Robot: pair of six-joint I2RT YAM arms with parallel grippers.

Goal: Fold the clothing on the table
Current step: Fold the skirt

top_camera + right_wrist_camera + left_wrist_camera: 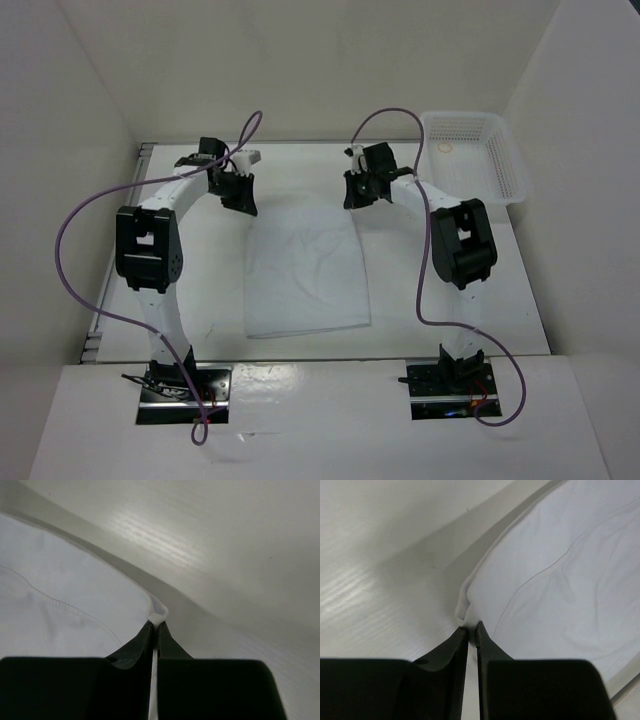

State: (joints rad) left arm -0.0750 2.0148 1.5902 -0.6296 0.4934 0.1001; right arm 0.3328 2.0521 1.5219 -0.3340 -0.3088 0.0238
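Observation:
The white clothing (305, 272) lies spread on the table (200, 290) between the two arms, its near edge straight and its surface creased. At its far left corner my left gripper (240, 203) is shut on the clothing, a fold of cloth (466, 611) pinched at the fingertips (479, 630). My right gripper (352, 200) is shut on the clothing at the far right corner, where a small bunch of hem (159, 614) sticks out just past the tips. Both corners sit close to the tabletop.
A white plastic mesh basket (478, 152) stands at the table's far right corner, close to the right arm's elbow. White walls enclose the table on three sides. Purple cables loop over both arms.

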